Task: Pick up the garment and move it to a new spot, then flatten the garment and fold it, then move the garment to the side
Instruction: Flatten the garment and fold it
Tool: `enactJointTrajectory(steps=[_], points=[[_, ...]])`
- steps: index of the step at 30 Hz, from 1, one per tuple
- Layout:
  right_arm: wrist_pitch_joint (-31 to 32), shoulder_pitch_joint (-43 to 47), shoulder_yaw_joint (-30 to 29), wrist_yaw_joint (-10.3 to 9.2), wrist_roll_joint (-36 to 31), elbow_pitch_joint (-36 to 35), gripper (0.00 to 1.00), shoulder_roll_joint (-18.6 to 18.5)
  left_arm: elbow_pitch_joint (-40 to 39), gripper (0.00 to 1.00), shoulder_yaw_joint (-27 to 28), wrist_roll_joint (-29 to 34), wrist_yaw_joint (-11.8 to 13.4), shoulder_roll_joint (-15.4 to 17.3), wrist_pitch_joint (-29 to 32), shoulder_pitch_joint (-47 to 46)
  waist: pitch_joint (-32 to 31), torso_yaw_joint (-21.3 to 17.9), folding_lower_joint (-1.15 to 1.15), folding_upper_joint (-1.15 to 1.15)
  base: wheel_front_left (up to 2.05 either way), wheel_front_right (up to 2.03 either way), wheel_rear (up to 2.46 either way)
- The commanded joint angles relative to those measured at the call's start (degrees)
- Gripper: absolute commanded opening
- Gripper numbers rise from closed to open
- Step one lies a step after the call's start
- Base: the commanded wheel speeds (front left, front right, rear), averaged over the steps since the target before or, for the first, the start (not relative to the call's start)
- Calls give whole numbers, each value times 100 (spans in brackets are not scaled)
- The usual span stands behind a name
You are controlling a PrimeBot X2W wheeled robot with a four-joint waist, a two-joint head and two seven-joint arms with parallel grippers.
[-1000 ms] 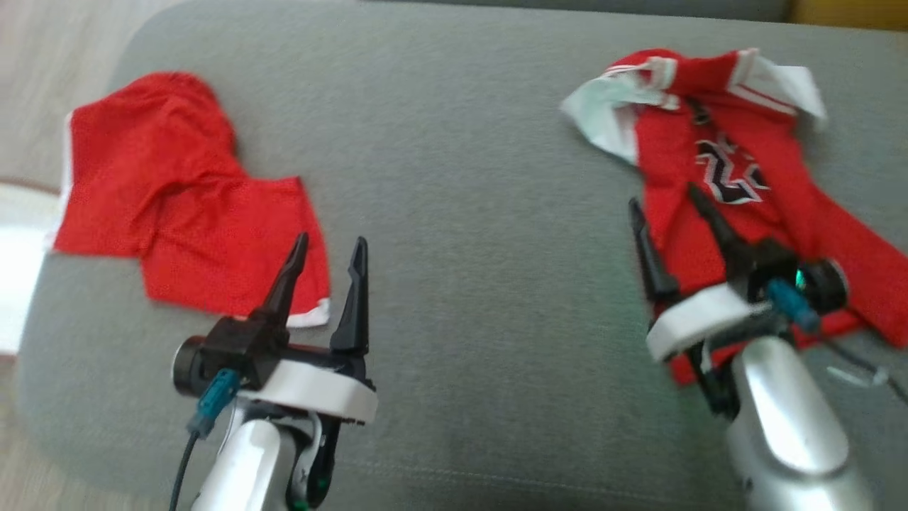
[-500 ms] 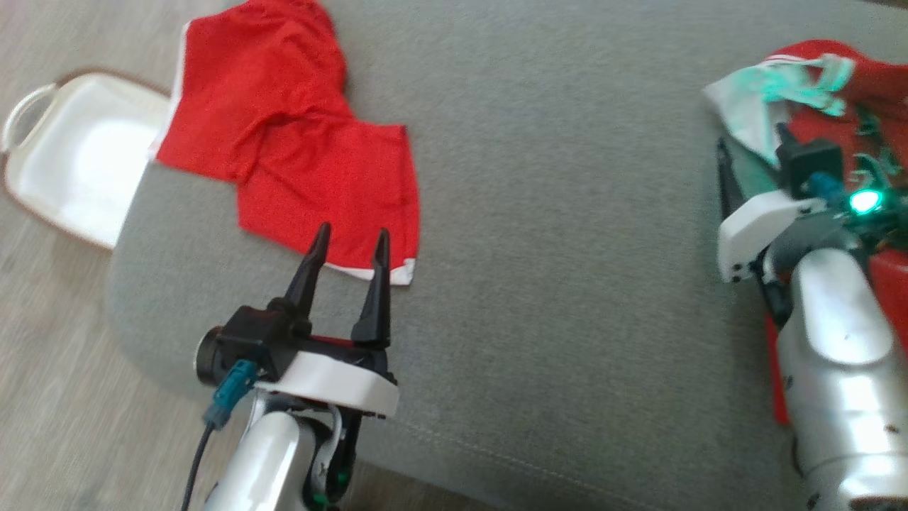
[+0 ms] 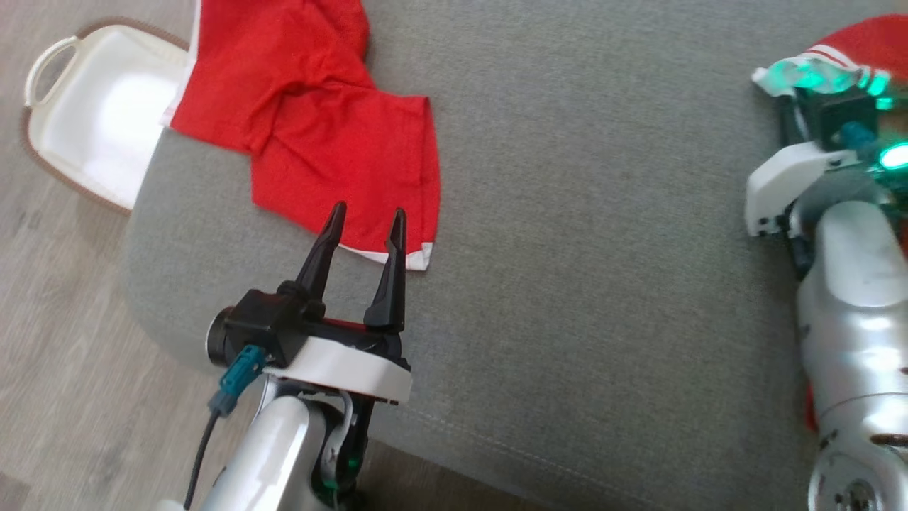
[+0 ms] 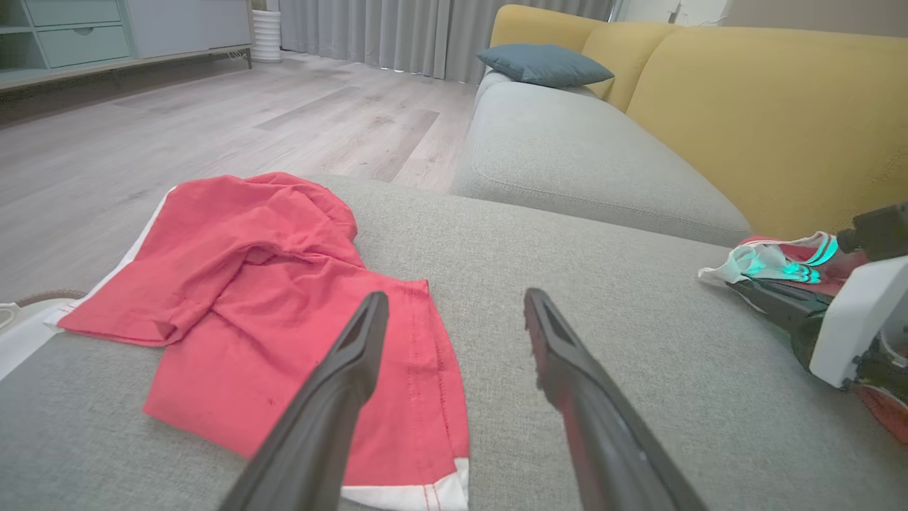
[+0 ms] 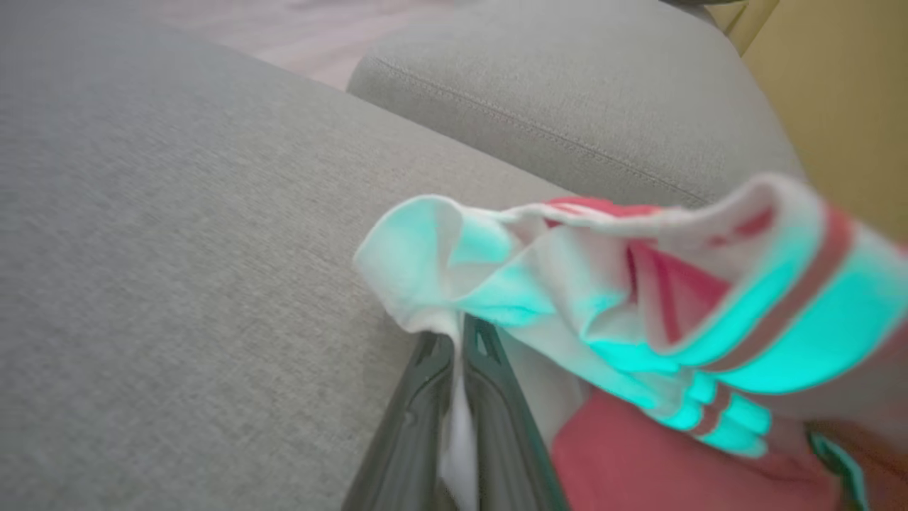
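Plain bright red for the shorts (image 3: 312, 128), with a narrow white band along hem and side. Red too for the jersey (image 5: 638, 298), its white sleeve trim crossed by thin red stripes and washed in teal-green light. Heathered mid-grey across the sofa seat (image 3: 567, 248); mustard yellow on the backrest (image 4: 745, 128); dusty blue on the pillow (image 4: 543, 65). White inside the basket (image 3: 92, 121), brown around its rim. Grey-brown plank grain over the floor (image 3: 57, 355). Matte black for the left gripper (image 3: 369, 209), with white wrist collar (image 3: 347, 372), silver forearm (image 3: 262, 454) and teal connector (image 3: 237, 380).
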Motion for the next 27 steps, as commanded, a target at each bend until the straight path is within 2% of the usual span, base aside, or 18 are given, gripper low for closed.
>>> enactJointTrajectory(steps=[1,5,7,8,10,14,15,20,24,25,26,27], points=[[-303,-177,184,37,81,6,0,214,-169,100,216,14,31,30,-28,-195,-55,-99,0,0,0,0,0],[-692,-214,563,37,488,377,0,350,-116,100,281,71,-1,30,-28,-184,-257,-314,0,0,0,0,0],[-803,-213,1026,37,983,561,0,365,-82,100,296,113,-32,30,-28,-159,-381,-426,0,0,0,0,0],[-853,-161,1832,37,1819,608,0,367,-42,100,326,159,-59,30,-28,-123,-512,-560,0,0,0,0,0],[-866,26,2750,37,2704,305,0,368,-11,100,382,216,-82,30,-28,-71,-636,-718,0,0,0,0,0],[-799,531,4249,37,3966,-617,0,369,20,100,509,334,-130,30,-28,38,-855,-1028,0,0,0,0,0],[-799,531,4249,37,3966,-617,0,369,20,100,509,334,-130,30,-28,38,-855,-1028,0,0,0,0,0],[-419,995,5306,37,4707,-1469,0,370,51,100,654,444,-187,30,-28,196,-1111,-1317,0,0,0,0,0],[-179,1272,5740,37,4992,-1763,0,370,74,100,736,503,-235,30,-28,314,-1284,-1467,0,0,0,0,0],[-139,1315,5794,37,5005,-1786,91,370,73,100,752,512,-241,30,-28,337,-1315,-1500,0,0,0,0,0],[-105,1352,5817,37,5021,-1800,100,370,71,100,766,519,-248,30,-28,357,-1347,-1532,0,0,0,0,0],[-78,1383,5826,37,5013,-1810,100,370,70,100,779,527,-256,30,-28,377,-1377,-1566,0,0,0,0,0]])
